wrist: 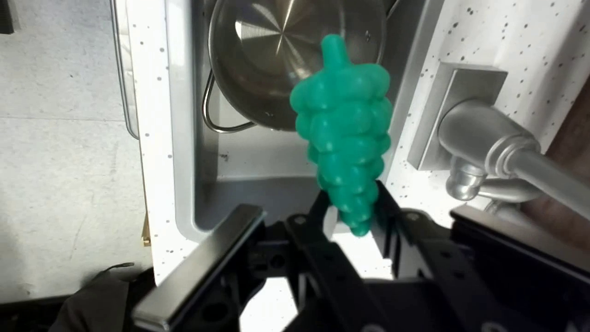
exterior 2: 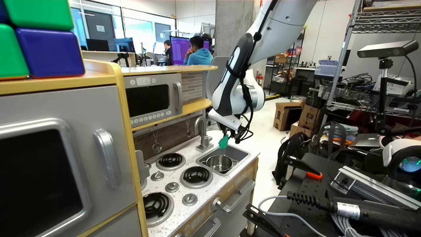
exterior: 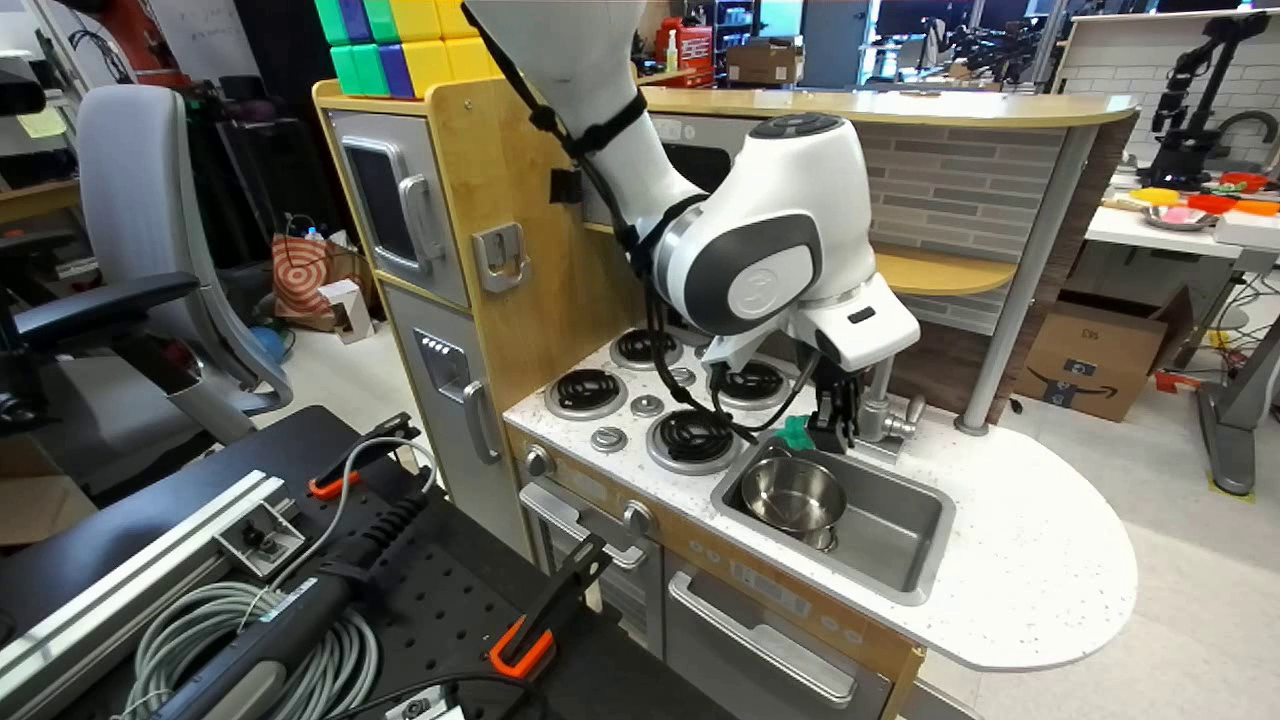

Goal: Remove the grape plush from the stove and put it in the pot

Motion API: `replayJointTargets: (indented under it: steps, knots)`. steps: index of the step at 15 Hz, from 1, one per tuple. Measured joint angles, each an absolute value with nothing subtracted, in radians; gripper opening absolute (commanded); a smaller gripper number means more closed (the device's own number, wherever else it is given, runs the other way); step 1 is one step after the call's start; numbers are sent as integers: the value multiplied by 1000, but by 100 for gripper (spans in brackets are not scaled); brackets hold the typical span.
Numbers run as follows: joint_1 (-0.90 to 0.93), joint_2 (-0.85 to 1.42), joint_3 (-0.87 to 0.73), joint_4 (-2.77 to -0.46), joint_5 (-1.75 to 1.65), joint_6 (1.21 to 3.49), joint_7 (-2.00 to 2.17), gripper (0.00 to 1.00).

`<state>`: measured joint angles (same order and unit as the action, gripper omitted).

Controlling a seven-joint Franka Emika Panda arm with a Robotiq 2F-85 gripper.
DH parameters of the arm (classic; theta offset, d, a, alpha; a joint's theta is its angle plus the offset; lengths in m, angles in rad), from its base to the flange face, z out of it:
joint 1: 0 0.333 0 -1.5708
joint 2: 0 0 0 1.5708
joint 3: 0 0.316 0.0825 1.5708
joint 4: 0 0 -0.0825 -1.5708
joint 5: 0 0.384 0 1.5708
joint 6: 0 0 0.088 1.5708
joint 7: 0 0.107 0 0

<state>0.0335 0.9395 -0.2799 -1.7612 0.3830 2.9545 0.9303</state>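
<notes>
Grapes [wrist: 345, 124], pinched near their narrow tip by the gripper [wrist: 351, 203], jut stem-first toward the stove [exterior 2: 196, 176], the pot [wrist: 267, 60] lying lower on that same side.

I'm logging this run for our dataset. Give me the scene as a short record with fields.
Held object: green grape plush
End effector: closed on the plush's narrow end
Pot: in the sink, open side up
Stove: beside the sink, same countertop
Faucet: beside the sink
Task status: plush off the stove, not yet in the pot
</notes>
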Motion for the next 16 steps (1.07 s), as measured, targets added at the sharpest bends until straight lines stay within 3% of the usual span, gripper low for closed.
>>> replayJointTargets:
  steps: [16]
  knots:
    - [89, 1240, -356, -1355, 172, 2558, 1395, 6]
